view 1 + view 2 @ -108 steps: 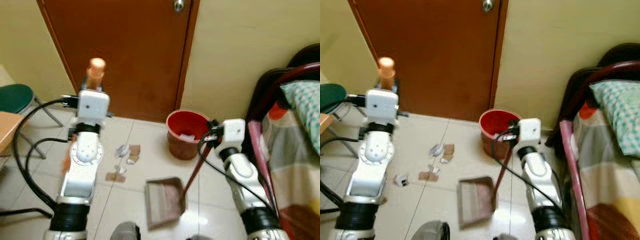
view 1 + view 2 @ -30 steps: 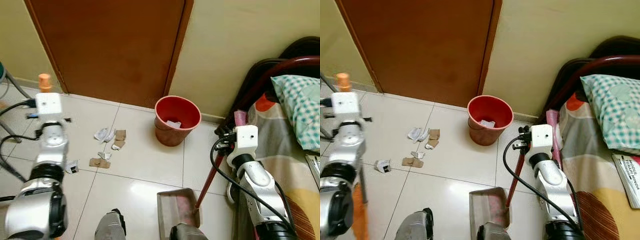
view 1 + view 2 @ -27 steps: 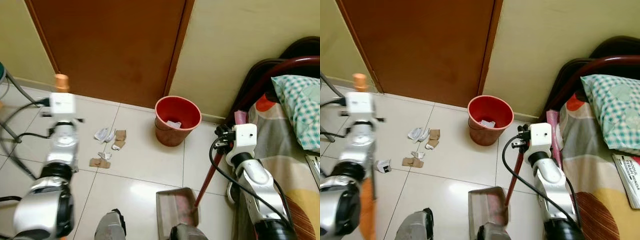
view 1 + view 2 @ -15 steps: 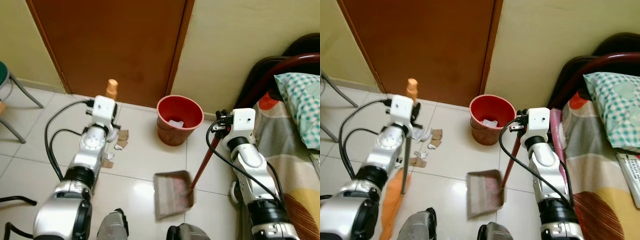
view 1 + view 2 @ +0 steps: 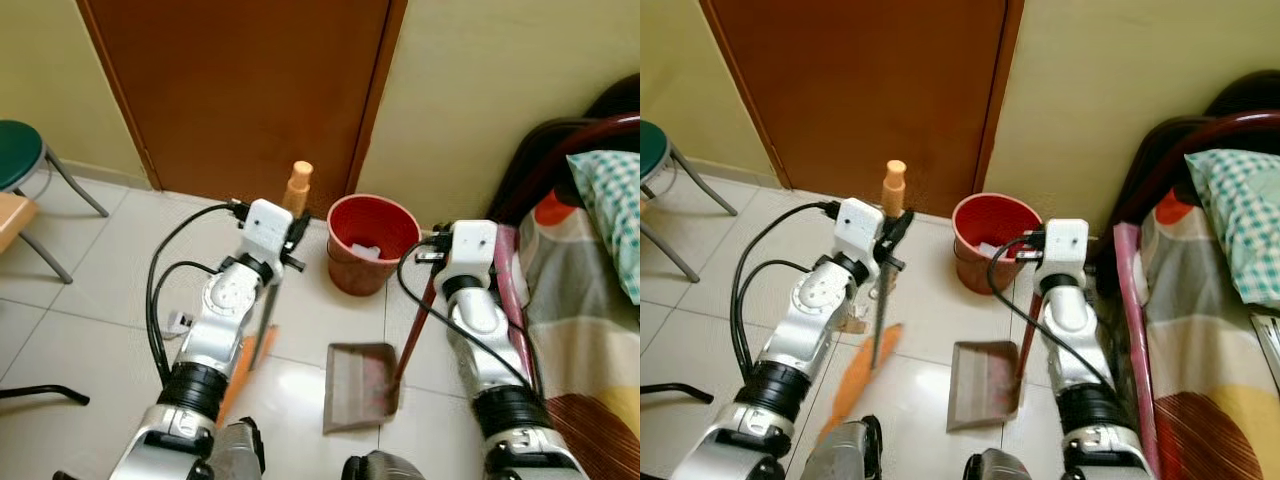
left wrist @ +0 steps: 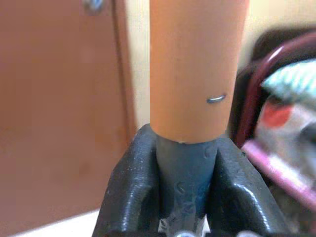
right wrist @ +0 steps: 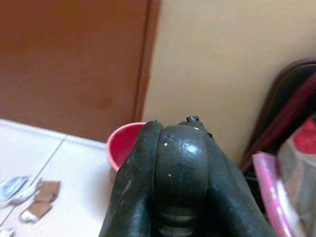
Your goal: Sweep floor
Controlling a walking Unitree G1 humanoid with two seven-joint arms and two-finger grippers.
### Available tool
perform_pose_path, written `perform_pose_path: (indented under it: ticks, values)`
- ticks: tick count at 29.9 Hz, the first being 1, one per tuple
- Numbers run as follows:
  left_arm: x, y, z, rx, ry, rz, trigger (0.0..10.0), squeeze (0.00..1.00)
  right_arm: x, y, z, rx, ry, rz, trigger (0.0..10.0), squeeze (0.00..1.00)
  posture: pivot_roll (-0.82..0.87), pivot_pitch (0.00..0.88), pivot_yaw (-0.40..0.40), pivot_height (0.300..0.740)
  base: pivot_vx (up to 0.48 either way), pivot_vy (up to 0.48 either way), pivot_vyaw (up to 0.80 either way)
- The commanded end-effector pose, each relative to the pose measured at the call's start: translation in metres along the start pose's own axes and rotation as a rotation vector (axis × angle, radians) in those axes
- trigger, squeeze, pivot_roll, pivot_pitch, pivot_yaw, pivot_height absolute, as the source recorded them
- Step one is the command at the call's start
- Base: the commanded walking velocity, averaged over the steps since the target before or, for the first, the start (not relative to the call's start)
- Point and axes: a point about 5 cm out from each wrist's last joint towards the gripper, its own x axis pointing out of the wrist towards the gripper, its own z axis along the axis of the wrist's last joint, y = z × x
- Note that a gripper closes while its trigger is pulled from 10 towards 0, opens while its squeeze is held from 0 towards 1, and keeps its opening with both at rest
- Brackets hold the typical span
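Observation:
My left gripper (image 5: 287, 232) is shut on the broom (image 5: 268, 300), just below its orange grip (image 6: 197, 64). The grey shaft (image 6: 181, 163) sits pinched between the black fingers (image 6: 126, 192). Its orange bristles (image 5: 855, 385) rest on the tiles under my left arm. My right gripper (image 5: 432, 262) is shut on the top of the dustpan's dark red handle (image 5: 415, 325). The brown dustpan (image 5: 360, 385) lies flat on the floor between my arms. Paper and card scraps (image 7: 39, 197) lie left of the red bin (image 5: 372, 240); one white scrap (image 5: 180, 320) shows beside my left arm.
A brown door (image 5: 250, 80) and a yellow wall stand close ahead. A bed (image 5: 590, 300) with a dark red frame and a checked pillow (image 5: 612, 190) is on the right. On the left stands a green stool (image 5: 25, 170). A black cable (image 5: 40, 395) lies at the lower left.
My left arm has swung the broom from the far left in toward the bin, over the scraps. The dustpan has shifted forward with my right arm. The view has also shifted.

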Motion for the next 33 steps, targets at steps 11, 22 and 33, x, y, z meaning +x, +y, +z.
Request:
perform_pose_path:
  ticks: [11,22,33]
  values:
    - [0.0,-0.02,0.032,-0.126,-0.079,-0.07,10.0,0.0,0.011,0.007,0.006,-0.119,-0.05,-0.079,10.0,0.0,0.04,0.073,-0.034,0.74,0.0,0.0,0.0]
    - [0.004,-0.007,0.062,-0.199,-0.142,0.026,10.0,0.0,0.012,0.011,-0.001,-0.077,-0.012,-0.026,10.0,0.0,0.04,0.08,-0.026,0.74,0.0,0.0,0.0]
    - [0.001,0.045,0.115,-0.066,-0.294,0.193,10.0,0.0,0.009,-0.009,-0.007,-0.084,0.053,0.039,10.0,0.0,0.04,0.085,-0.024,0.74,0.0,0.0,0.0]
